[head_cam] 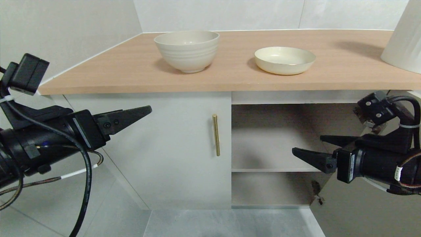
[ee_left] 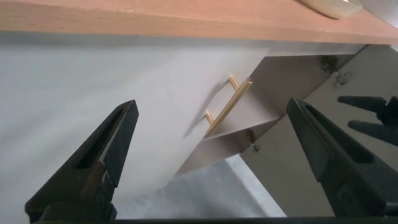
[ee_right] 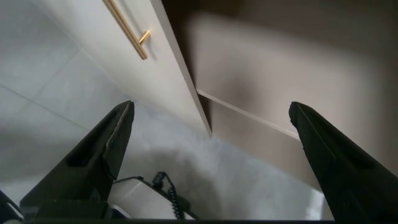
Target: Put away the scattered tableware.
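Both claws are empty, jaws spread wide. The left gripper (ee_left: 211, 104) is held in front of the closed left door (head_cam: 171, 148), below the counter (head_cam: 108, 74) edge. The right gripper (head_cam: 308, 144) is held at the mouth of the open right compartment, just above its shelf (head_cam: 263, 170), fingers pointed across toward the handle (head_cam: 215, 135).

Tableware not yet touched: the bowl (head_cam: 186, 49) and plate (head_cam: 284, 59) are seated upright on the counter, well apart. The bowl is above the closed door, the plate above the open compartment. A white ribbed object (head_cam: 404, 39) is stood at the counter's far right; what it is cannot be told.

Step judged: the compartment is open and the first pick is not started. Both pieces are left to do.

Next move, as judged:
- An arm has to be lifted from below counter level to above it; the plate is nearest the right gripper.
- The plate's low rim is best pinched with one finger inside and one outside. The glaze is likely slick, so a firm close is needed.
- The piece then has to be carried out past the counter lip, lowered, and slid onto the shelf without the lip being clipped.
- The bowl is nearer the left arm, but the open compartment is on the right, so a long cross-reach or a second right-arm pick is called for.
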